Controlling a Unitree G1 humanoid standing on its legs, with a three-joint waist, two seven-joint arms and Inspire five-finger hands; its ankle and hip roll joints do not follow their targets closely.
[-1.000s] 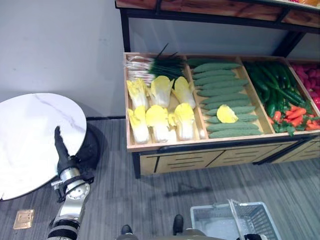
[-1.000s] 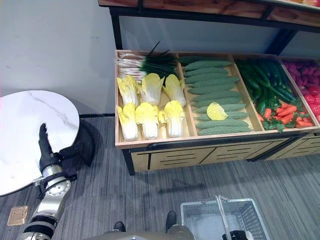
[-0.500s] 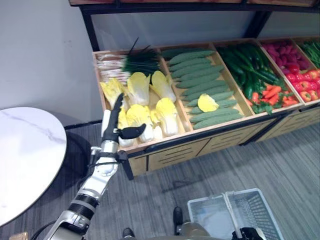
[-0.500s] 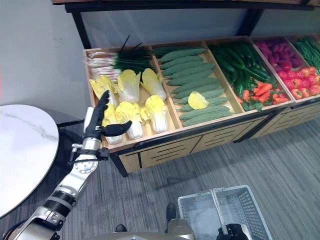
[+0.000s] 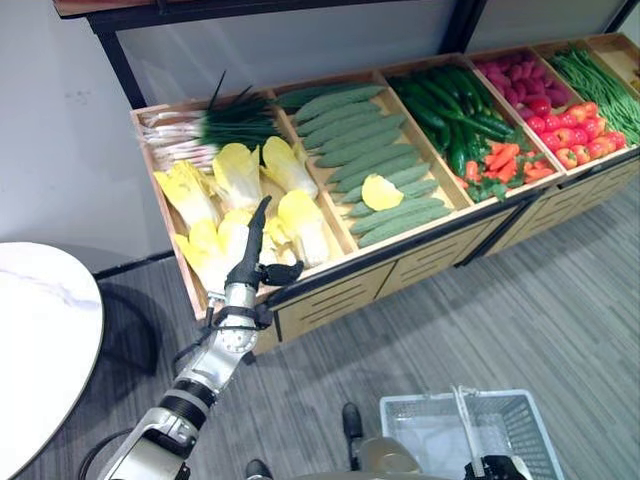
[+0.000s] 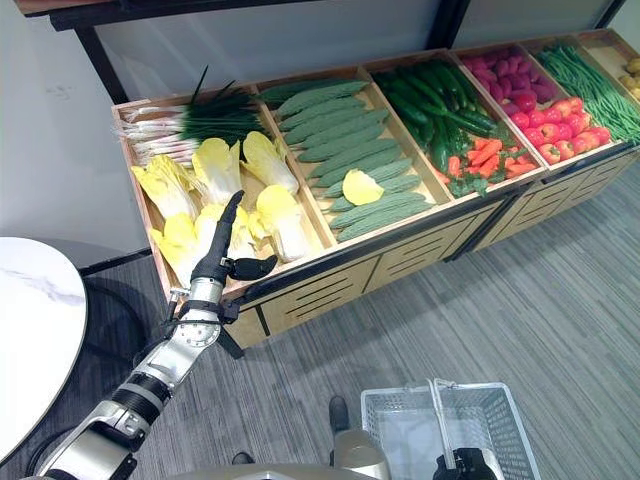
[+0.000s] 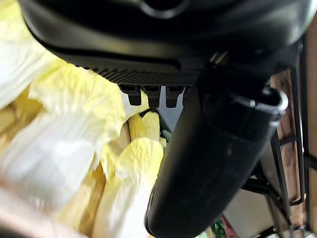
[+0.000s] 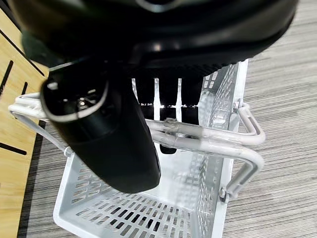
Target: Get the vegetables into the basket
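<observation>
Since a second ago the left hand [image 6: 222,257] has swung from over the round white table [image 6: 30,340] across to the wooden produce stand [image 5: 330,285], and it now reaches over the stand's front edge with fingers stretched straight and thumb spread to the side, holding nothing. Its fingertips lie over the yellow cabbages [image 6: 215,185] in the left-hand bin; the nearest heads sit just under and beside the fingers, and whether they touch cannot be told. The left wrist view shows pale cabbage leaves [image 7: 59,129] close past the fingers.

The grey basket [image 6: 440,425] hangs above the floor, well apart from the stand. The right hand [image 8: 124,124] has its fingers curled round the basket's handle [image 8: 213,144]. Cucumbers [image 5: 350,150] fill the next bin.
</observation>
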